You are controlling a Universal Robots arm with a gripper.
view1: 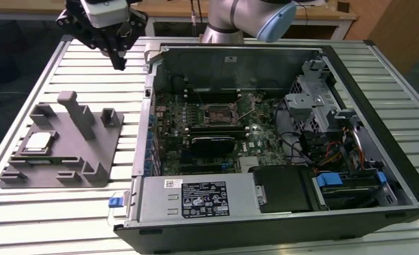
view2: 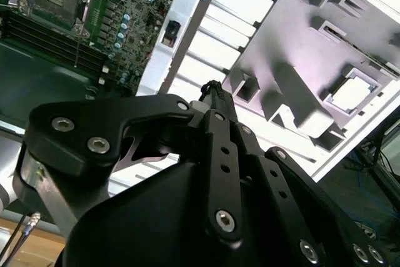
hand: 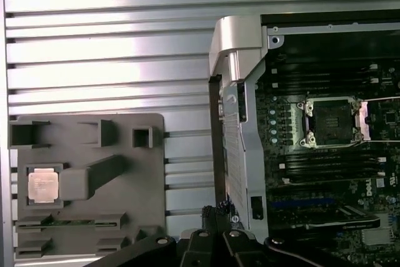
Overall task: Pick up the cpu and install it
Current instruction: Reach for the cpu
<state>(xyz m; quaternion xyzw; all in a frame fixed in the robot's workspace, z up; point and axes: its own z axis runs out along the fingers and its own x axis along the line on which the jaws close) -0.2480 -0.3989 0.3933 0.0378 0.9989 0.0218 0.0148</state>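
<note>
The gripper (view1: 118,64) hangs at the upper left of the exterior view, above the slatted table (view1: 88,74), just beside the far left corner of the computer case (view1: 379,95). In both wrist views its fingers meet at a closed tip (view2: 212,89) (hand: 215,214), with nothing held between them.

The cpu (view1: 39,141) lies flat, pale metal face up, in a square pocket of the gray holder (view1: 96,159) at the left of the exterior view, well apart from the gripper. It shows as a pale square in both wrist views (view2: 350,95) (hand: 43,186). Just beside it, in a slot nearer the front edge of the holder, lies a thin green strip (view1: 35,158). The other pockets and posts of the holder carry nothing that I can make out.

The case lies on its side with the side panel off. Inside it are the green circuit board (view1: 259,133), with a square socket (view1: 220,112) near its middle, a silver labelled box (view1: 195,199) along the near wall, and drive cages with wires (view1: 323,138) at the right.
</note>
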